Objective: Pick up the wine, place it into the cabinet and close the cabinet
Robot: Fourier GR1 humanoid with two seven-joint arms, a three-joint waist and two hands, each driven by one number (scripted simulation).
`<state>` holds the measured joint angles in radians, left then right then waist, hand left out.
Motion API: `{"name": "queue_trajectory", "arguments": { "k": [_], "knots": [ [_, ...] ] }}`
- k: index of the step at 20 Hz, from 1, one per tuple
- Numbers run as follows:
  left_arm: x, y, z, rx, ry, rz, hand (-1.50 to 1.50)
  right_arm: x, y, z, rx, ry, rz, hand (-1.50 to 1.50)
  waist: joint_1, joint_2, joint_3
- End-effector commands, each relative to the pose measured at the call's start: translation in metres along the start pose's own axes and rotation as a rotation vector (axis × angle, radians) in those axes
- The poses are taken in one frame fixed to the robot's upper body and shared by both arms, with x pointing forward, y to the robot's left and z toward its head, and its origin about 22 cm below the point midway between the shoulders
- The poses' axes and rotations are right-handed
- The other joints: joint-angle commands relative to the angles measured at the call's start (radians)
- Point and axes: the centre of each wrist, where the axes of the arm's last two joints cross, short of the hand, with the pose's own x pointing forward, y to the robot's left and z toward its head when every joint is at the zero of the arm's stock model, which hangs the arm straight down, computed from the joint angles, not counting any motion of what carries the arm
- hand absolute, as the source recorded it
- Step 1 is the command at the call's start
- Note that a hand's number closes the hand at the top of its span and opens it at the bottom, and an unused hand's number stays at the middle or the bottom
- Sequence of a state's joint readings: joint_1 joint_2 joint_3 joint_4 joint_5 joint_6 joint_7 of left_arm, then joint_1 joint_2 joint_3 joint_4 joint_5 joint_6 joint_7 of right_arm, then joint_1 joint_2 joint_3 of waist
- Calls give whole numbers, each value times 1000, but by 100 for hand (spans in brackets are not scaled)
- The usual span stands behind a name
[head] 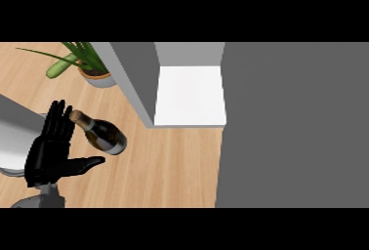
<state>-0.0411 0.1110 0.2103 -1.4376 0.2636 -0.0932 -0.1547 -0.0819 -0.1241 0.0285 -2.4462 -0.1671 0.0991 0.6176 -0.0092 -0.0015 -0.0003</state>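
A dark glass wine bottle stands on the wooden counter, seen from steeply above, its neck and pale cap pointing toward ten o'clock. We judge it heavy for its size, rigid, smooth enough to slip and liable to break if it tips, so we would take hold around the broad body below the shoulder, not the narrow neck. At the bottle's nine o'clock our left hand hovers just beside it, fingers straight and pointing to twelve o'clock, thumb splayed toward three o'clock beneath the bottle's base; it holds nothing, and we cannot tell whether the fingers touch the glass. At the bottle's one to two o'clock the cabinet stands with its door open, its white shelf bare and ready. A wide grey panel, probably the door, fills the three o'clock side. A potted plant sits at twelve o'clock. Our right hand does not show.
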Motion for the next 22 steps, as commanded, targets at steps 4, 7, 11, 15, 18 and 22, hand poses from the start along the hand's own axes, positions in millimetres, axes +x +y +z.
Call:
{"name": "queue_trajectory", "arguments": {
  "k": [4,7,11,15,18,22],
  "knots": [
    [-27,4,2,-22,3,27,-150,27,7,31,45,-68,-44,-150,0,0,0],
    [-35,29,-5,3,19,33,-150,22,9,21,19,-79,-36,-150,1,1,0],
    [-47,5,-2,-38,23,22,-150,32,-1,26,72,-62,-29,-150,0,0,0],
    [-57,-6,-15,-16,16,7,-150,20,-12,9,60,-88,-39,-150,1,2,0],
    [-61,22,2,-41,29,14,-150,36,7,32,48,-69,-41,-150,1,0,-1],
    [-75,22,-9,-20,41,19,-150,27,7,11,43,-67,-41,-150,3,2,-1]
  ]
}}
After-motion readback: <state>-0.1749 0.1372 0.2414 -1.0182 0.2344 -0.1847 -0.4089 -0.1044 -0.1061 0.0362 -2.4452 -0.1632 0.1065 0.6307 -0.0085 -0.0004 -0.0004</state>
